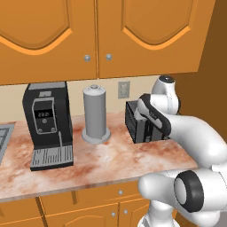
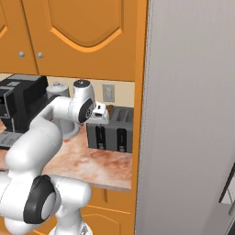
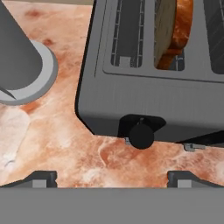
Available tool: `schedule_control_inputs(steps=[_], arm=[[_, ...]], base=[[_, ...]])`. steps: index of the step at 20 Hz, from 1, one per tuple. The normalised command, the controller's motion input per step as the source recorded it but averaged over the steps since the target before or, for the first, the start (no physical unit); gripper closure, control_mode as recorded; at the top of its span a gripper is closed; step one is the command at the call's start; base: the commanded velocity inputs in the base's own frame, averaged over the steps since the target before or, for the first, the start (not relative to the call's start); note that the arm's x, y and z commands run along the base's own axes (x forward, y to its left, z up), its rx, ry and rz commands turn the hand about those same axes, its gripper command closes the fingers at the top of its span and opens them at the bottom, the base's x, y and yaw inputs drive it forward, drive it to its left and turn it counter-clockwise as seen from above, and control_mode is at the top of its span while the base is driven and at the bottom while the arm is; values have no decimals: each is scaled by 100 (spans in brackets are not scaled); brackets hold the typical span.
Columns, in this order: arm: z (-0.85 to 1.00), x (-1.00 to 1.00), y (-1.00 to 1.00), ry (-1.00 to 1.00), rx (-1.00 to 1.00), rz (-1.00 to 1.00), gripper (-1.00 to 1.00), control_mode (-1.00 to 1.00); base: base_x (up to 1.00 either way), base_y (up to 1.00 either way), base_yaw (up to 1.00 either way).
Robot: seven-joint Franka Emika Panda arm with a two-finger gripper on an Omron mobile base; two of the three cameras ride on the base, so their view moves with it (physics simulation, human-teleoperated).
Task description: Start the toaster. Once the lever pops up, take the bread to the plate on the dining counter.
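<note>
The toaster [image 3: 148, 87] sits on the marbled table [image 3: 57, 144] under the orange wall cabinets [image 1: 88, 35], close to the table's right end. In the hand view it lies just below the hand [image 3: 111, 177], whose two fingertips [image 3: 40, 178] stand spread as wide as they go, with nothing between them. Nearest the hand is the toaster's front face, where the round black lever knob [image 3: 141, 135] sits in its slot, nearer the right fingertip than the left. Beyond the knob, the top shows the slots, and the bread [image 3: 175, 30] stands upright in one of them, its tan face and brown crust rising above the rim.

The step in hand looks like starting the toaster. To do it well, the hand should probably come down so that one finger, or the closed pair, lands squarely on the knob, then press straight along the slot until it latches; a push off-centre could slip off or shove the toaster along the table.

Farther off stand a grey canister [image 1: 95, 115] on its round base and a taller black coffee machine [image 1: 48, 124].
</note>
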Motion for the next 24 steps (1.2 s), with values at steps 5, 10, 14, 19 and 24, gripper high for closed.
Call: schedule_control_inputs(steps=[5,10,14,19,24], arm=[[-10,13,0,-12,0,0,-100,-100],[-19,9,0,-8,0,0,-100,-100],[-19,11,0,0,0,0,-100,-100],[-10,13,0,0,0,0,-100,-100],[-4,7,0,0,0,0,-100,-100]], base=[[0,0,0],[0,0,0],[0,0,0],[0,0,0],[0,0,0]])
